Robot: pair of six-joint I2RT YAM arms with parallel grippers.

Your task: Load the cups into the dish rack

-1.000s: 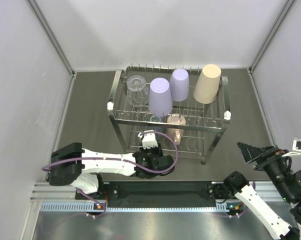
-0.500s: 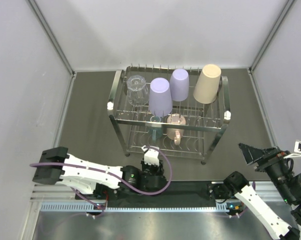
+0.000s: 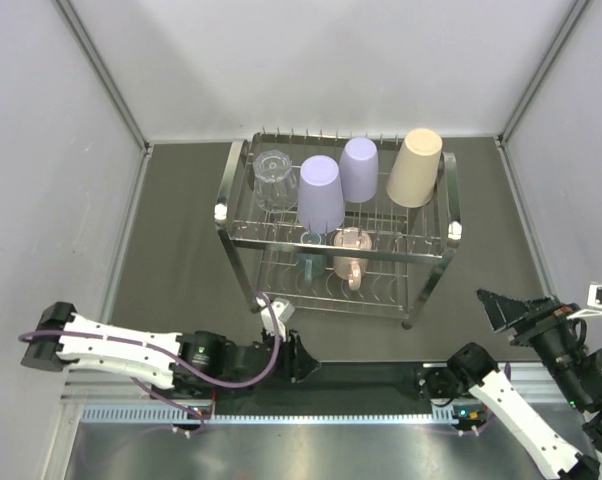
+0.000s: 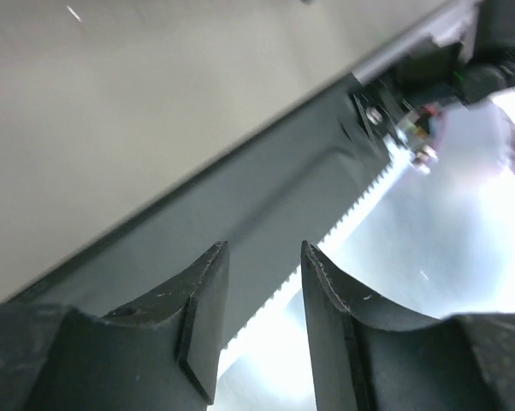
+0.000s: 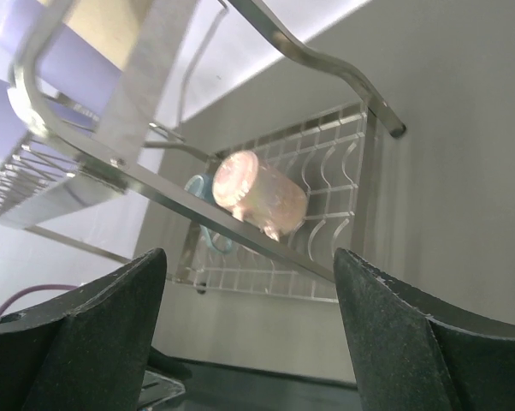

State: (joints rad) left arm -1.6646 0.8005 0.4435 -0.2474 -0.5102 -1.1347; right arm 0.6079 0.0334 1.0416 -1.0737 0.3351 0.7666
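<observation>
The dish rack stands mid-table. On its top tier are the clear glass, two lavender tumblers and the beige tumbler, all upside down. On the lower tier the pink mug lies beside the teal mug. My left gripper is low at the near rail, well in front of the rack; its jaws are a little apart and empty. My right gripper is wide open and empty at the right, facing the rack, the pink mug and the teal mug.
The black base rail and the toothed metal strip run along the near edge, under my left gripper. Grey walls enclose the table on three sides. Dark table surface lies left of the rack.
My left arm has drawn back from the rack's lower tier toward the near rail and swung left. The teal mug stays on the lower tier. The right arm has barely moved.
</observation>
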